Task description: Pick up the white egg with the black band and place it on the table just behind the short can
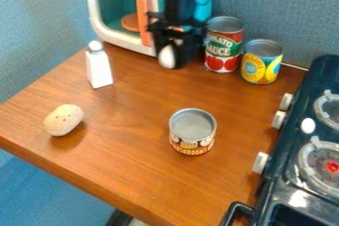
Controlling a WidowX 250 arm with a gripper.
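My gripper (173, 51) hangs at the top centre, in front of the right side of the toy microwave (121, 40). It is shut on a white egg-shaped thing (167, 57), whose lower end shows beside the black fingers. Just right of the gripper stands a red and green tomato sauce can (223, 51), with a yellow and blue can (261, 66) beside it. A mushroom can (193, 132) stands upright at the table's centre. A white shaker bottle (99, 68) is upright at the left, and a pale potato-like thing (63, 120) lies nearer the front left.
A dark toy stove (285, 170) with grey burners and white knobs borders the table (132, 170) on the right. A blue-grey partition rises behind the microwave and cans. The table's front edge runs diagonally from left to bottom centre.
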